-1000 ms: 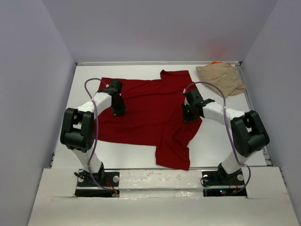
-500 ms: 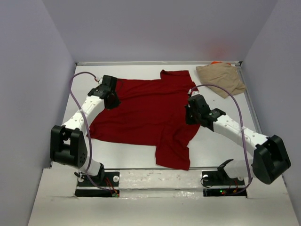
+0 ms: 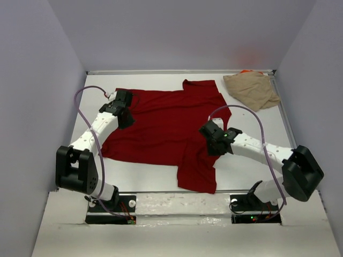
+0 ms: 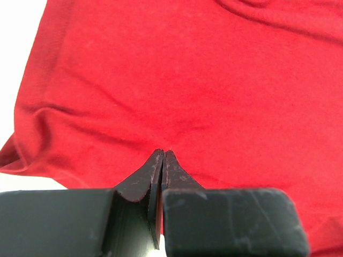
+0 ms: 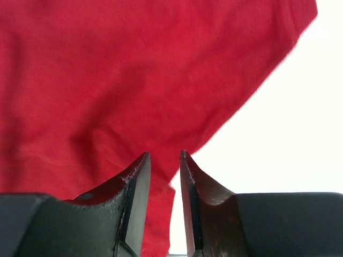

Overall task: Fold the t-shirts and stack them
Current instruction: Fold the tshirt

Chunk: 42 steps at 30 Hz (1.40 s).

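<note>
A large dark red t-shirt [image 3: 161, 126] lies spread over the middle of the table, one part hanging toward the near edge. My left gripper [image 3: 126, 119] stands over its far left part; in the left wrist view the gripper [image 4: 162, 153] has its jaws together, with no cloth between them and red fabric [image 4: 187, 80] below. My right gripper [image 3: 213, 145] is over the shirt's right edge. It is open [image 5: 165, 155] with nothing between the fingers, above the red hem [image 5: 107, 69]. A tan t-shirt [image 3: 252, 88] lies crumpled at the far right, with an orange sliver [image 3: 246, 71] behind it.
The white table [image 3: 144, 174] is walled by a grey enclosure on three sides. Bare white surface [image 5: 278, 134] shows right of the red shirt's edge. Purple cables loop above both arms.
The right gripper has let go, opened and moved toward the near left along the shirt's right edge. The left gripper carried the shirt's left part outward and is now raised above it.
</note>
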{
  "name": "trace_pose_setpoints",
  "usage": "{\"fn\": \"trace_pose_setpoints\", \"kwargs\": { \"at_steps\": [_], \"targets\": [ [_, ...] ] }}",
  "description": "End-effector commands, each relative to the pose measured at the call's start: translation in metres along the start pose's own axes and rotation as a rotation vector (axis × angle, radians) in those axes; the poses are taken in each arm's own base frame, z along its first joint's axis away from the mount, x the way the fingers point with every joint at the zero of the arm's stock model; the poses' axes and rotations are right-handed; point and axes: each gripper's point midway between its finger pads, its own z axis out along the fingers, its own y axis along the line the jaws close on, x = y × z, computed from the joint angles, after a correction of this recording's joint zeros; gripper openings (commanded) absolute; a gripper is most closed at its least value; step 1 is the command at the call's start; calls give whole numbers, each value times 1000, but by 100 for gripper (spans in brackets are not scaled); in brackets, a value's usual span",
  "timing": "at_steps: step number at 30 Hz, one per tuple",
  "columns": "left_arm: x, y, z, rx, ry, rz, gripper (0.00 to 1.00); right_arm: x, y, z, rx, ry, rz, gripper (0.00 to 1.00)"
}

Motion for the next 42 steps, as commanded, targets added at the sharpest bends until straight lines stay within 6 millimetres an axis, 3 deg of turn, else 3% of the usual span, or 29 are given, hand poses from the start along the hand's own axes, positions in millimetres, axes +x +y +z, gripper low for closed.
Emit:
{"fn": "trace_pose_setpoints", "kwargs": {
  "at_steps": [1, 4, 11, 14, 22, 37, 42],
  "targets": [
    [-6, 17, -11, -60, -43, -21, 11, 9, -23, -19, 221, 57, 48, 35],
    [-6, 18, -14, -59, -46, -16, 11, 10, -25, -30, 261, 71, 52, 36],
    [-8, 10, -13, -22, -41, -4, 11, 8, -8, -58, 130, 25, 146, 37],
    [-5, 5, -9, -3, -24, 8, 11, 19, 11, -54, 53, 42, 135, 37],
    [2, 6, -12, 19, -10, 25, 11, 55, 39, -45, 81, 100, 37, 38],
    [15, 1, -13, 95, 3, 58, 11, 127, 34, -51, 247, 214, 85, 40],
    [16, -1, -12, 110, 5, 71, 11, 139, 33, -57, 271, 232, 104, 41]
  ]
}}
